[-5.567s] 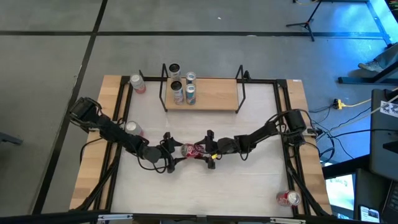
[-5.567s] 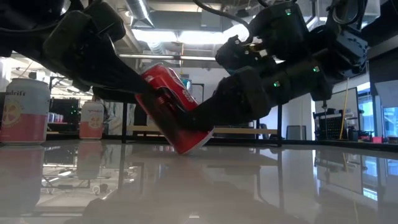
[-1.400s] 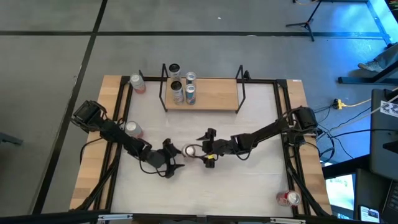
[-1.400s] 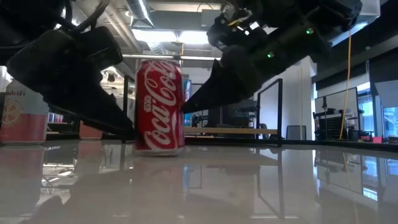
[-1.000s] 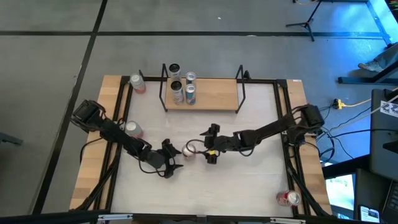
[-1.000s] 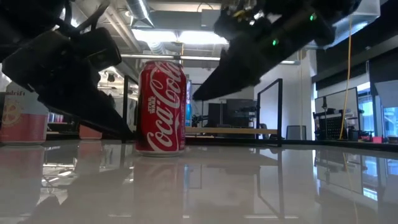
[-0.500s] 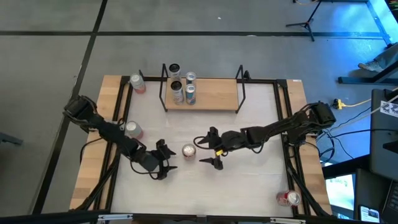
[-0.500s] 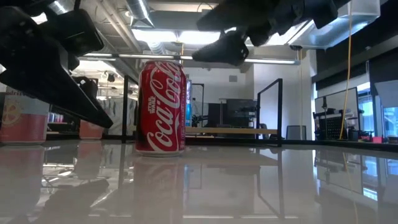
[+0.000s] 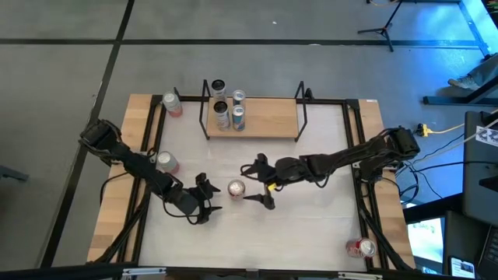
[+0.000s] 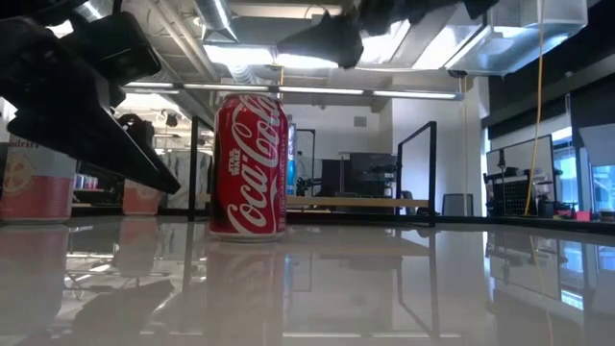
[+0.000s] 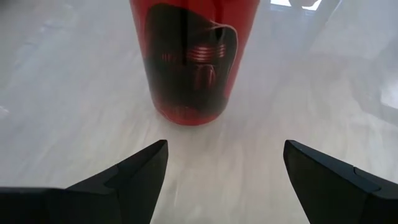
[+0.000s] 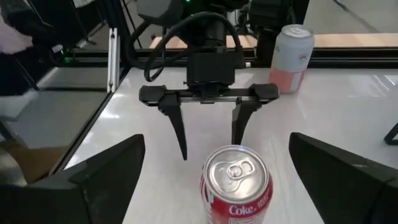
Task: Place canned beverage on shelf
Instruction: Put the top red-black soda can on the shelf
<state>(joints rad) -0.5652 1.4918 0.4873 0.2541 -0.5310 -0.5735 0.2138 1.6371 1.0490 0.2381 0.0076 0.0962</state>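
Observation:
A red Coca-Cola can [image 9: 236, 188] stands upright on its base on the white table [image 10: 248, 165], untouched. My left gripper [image 9: 213, 197] is open just to the can's left, low over the table; in its wrist view the can [image 11: 193, 62] stands ahead of the fingertips. My right gripper [image 9: 250, 183] is open and raised, right of the can, looking down on its top [image 12: 236, 171]. The shelf [image 9: 268, 118], a wood board on a black wire frame, stands at the far edge with several cans on its left part.
A pink can [image 9: 172, 103] stands at the far left and another can [image 9: 166, 161] by the left rail. A red can [image 9: 360, 247] stands at the near right corner. The shelf's right half is bare wood.
My right gripper has risen well above the can, staying open. My left gripper has drawn back a little toward the table's near left edge and lowered slightly. The can has gone from tilted to upright.

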